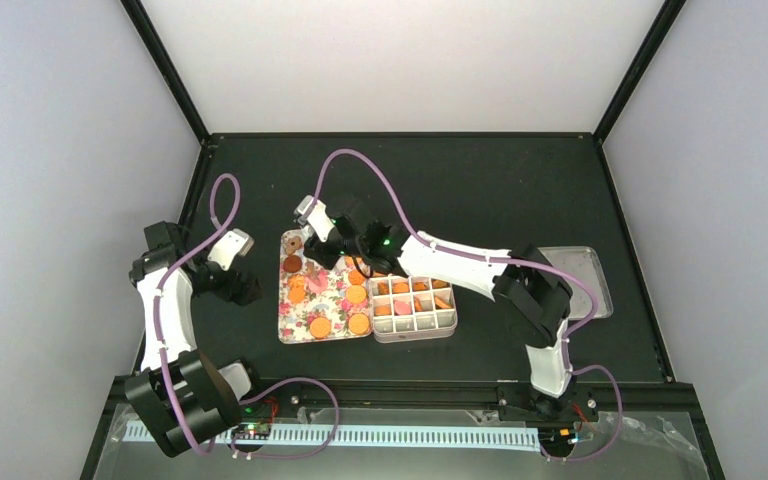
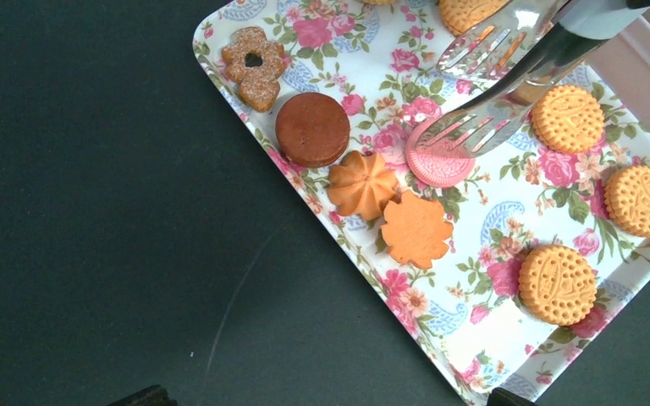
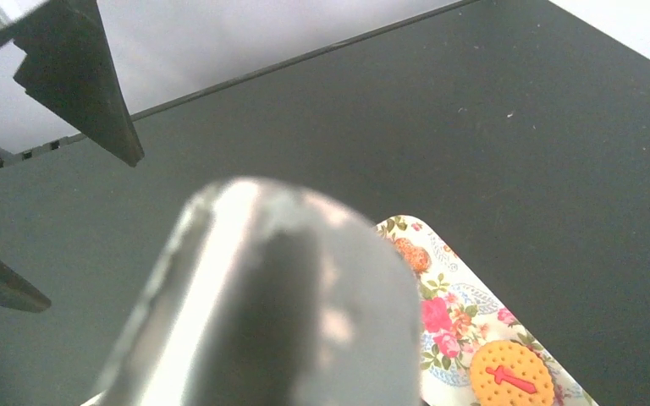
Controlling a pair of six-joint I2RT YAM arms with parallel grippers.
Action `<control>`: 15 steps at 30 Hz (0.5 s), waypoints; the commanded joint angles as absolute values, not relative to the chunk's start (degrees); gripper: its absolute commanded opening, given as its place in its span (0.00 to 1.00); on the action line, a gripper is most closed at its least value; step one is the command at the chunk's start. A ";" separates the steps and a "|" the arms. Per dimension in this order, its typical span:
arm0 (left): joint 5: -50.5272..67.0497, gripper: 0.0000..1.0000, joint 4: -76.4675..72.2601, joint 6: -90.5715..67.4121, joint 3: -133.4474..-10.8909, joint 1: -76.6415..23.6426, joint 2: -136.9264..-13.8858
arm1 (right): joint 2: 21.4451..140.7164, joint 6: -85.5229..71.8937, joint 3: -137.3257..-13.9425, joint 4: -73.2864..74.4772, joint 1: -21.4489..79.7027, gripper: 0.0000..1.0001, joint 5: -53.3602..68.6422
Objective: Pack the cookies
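The cookies lie on a flower-patterned tray [image 1: 332, 305]; several more sit in a white compartment box [image 1: 415, 308] beside it. My right gripper [image 1: 332, 238] is over the tray's far end, shut on metal tongs [image 2: 508, 80]. The tongs' forked tips are spread, the lower tip resting over a pink cookie [image 2: 438, 162]. Next to it lie a brown cookie [image 2: 311, 128], an orange swirl cookie [image 2: 362, 183] and golden round cookies [image 2: 556, 284]. In the right wrist view the blurred tongs [image 3: 279, 313] hide most of the tray [image 3: 453, 313]. My left gripper [image 1: 245, 285] hovers open left of the tray, holding nothing.
A grey lid [image 1: 575, 275] lies on the black table to the right of the box. The box's wall [image 2: 643, 76] rises just beyond the tray's golden cookies. Black frame posts and white walls close the workspace at the back and sides.
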State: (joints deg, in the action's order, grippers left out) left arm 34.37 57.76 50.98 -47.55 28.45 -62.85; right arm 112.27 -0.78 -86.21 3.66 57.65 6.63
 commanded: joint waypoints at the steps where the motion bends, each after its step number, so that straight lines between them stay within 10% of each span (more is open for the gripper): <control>1: 37.04 0.99 59.33 51.77 -49.52 28.83 -62.20 | 108.01 -1.69 -86.03 1.23 57.30 0.40 8.21; 15: 37.29 0.99 60.29 52.91 -49.55 28.85 -61.47 | 113.61 -0.06 -87.13 2.52 57.30 0.41 7.06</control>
State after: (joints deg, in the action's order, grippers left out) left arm 35.20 58.72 51.51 -47.55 28.45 -62.78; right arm 111.44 -1.56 -86.02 2.90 57.47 8.95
